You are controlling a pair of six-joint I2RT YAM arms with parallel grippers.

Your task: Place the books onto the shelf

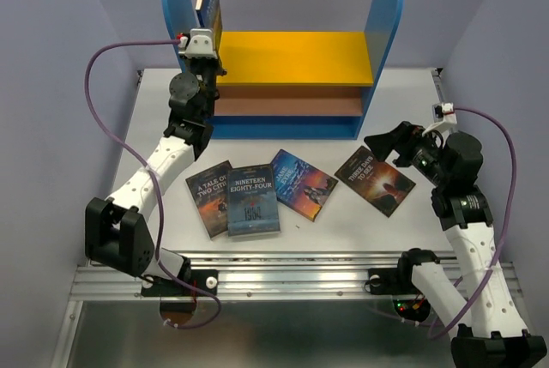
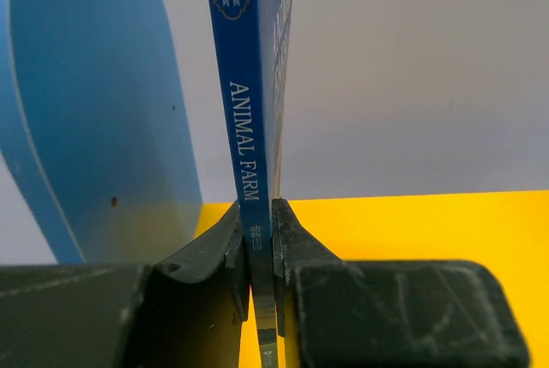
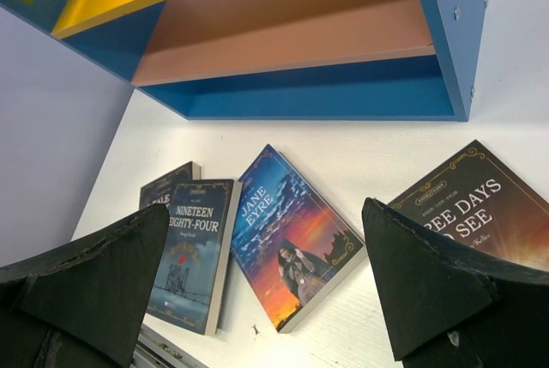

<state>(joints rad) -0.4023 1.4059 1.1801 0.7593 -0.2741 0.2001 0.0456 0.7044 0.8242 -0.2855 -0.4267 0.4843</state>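
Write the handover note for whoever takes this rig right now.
Left gripper: shut on Animal Farm, held upright over the left end of the yellow upper board of the shelf, beside its left side panel. Not yet released.
Right gripper: open, empty, above the table near Three Days to See.
Flat on the table: A Tale of Two Cities, Nineteen Eighty-Four partly overlapping it, Jane Eyre, Three Days to See.
Done: none fully shelved.
Left: release Animal Farm, then shelve the other four.
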